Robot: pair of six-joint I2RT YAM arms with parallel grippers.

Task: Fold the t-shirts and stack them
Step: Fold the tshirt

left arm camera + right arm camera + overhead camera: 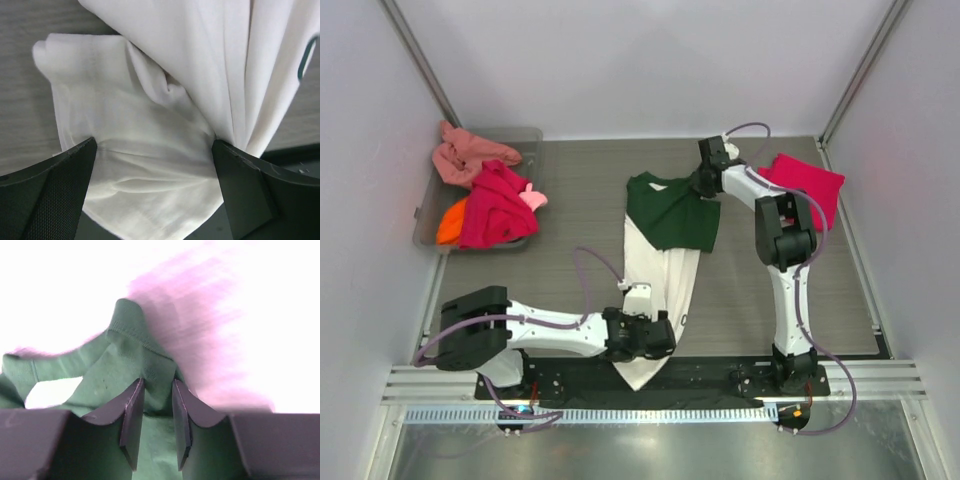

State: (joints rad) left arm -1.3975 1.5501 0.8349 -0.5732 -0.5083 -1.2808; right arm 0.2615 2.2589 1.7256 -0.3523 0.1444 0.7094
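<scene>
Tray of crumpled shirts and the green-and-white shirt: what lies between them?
Nothing: only bare table separates the tray from the green-and-white shirt, seen in the top view.

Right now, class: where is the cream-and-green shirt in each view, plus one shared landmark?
Top: shirt mid-table, green end far.
Left wrist: its white end fills open left gripper.
Right wrist: its green end, pinched by right gripper.
Landmark: grey table, top and left wrist only.
</scene>
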